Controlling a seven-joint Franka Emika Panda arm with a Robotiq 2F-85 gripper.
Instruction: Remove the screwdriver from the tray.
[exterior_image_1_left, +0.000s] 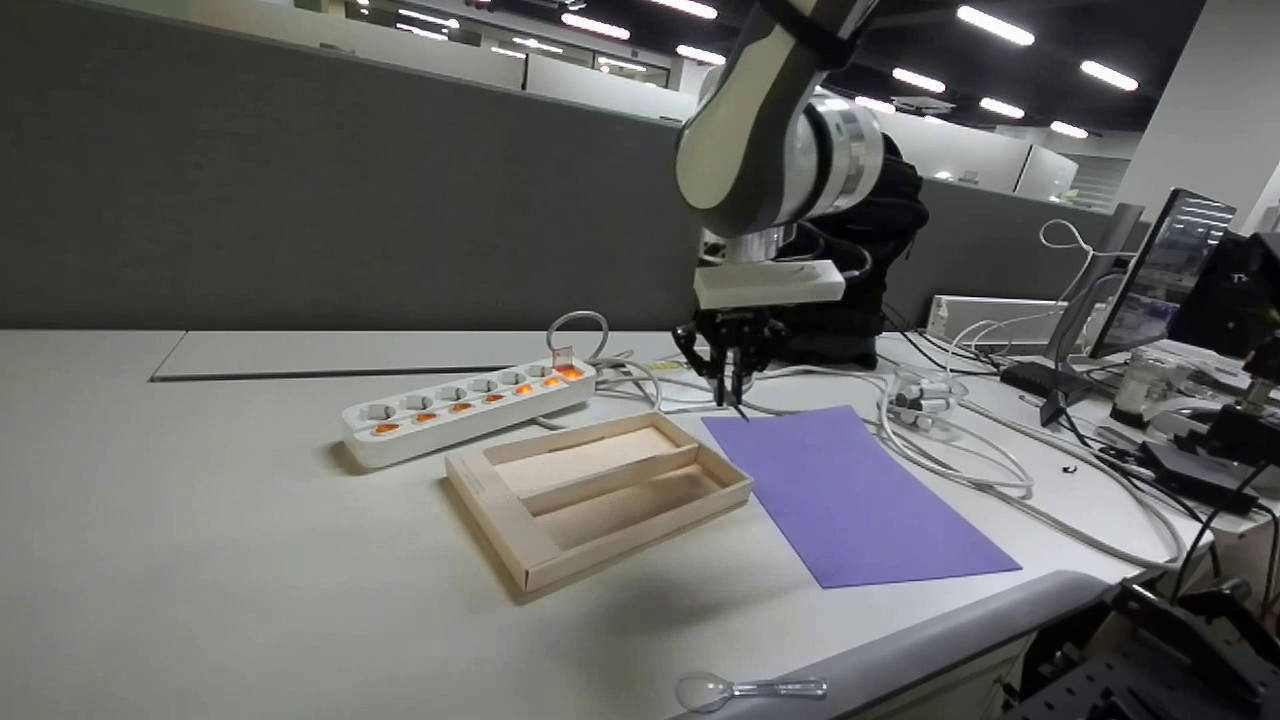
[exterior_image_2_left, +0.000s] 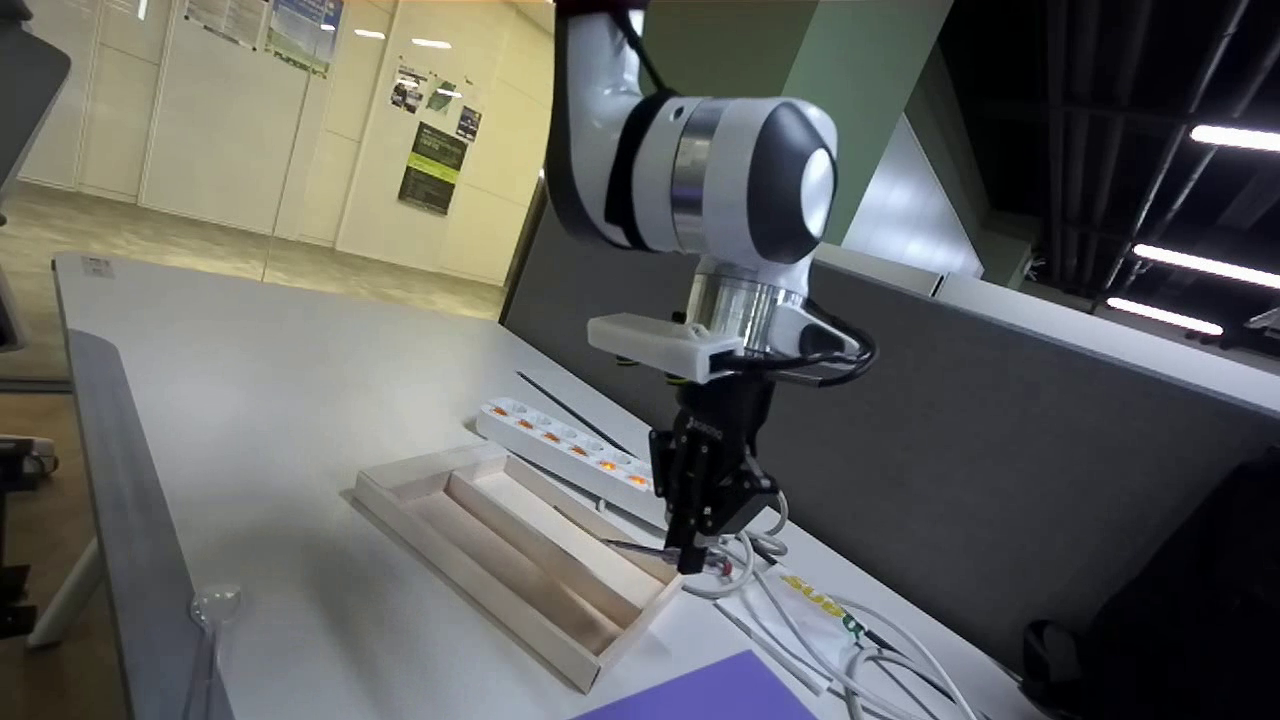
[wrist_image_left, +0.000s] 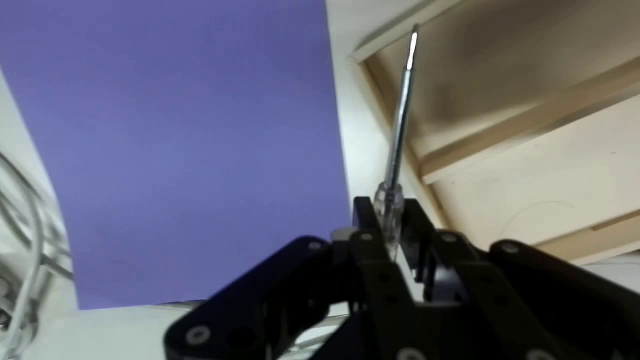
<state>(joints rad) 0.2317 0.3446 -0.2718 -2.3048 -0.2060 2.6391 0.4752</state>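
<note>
Wrist view: screwdriver (wrist_image_left: 400, 130) in tool (wrist_image_left: 388, 215)

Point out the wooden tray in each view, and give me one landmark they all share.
In an exterior view: the wooden tray sits just below the middle.
In an exterior view: the wooden tray lies in the lower half, mostly left of centre.
Wrist view: the wooden tray is at right, cut off by the frame.
Shared landmark: the purple sheet beside it.

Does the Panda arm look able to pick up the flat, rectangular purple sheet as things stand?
Probably not yet: its black two-fingered tool is shut on the clear-handled metal screwdriver. Nothing seems to lie on the sheet, though.
</note>
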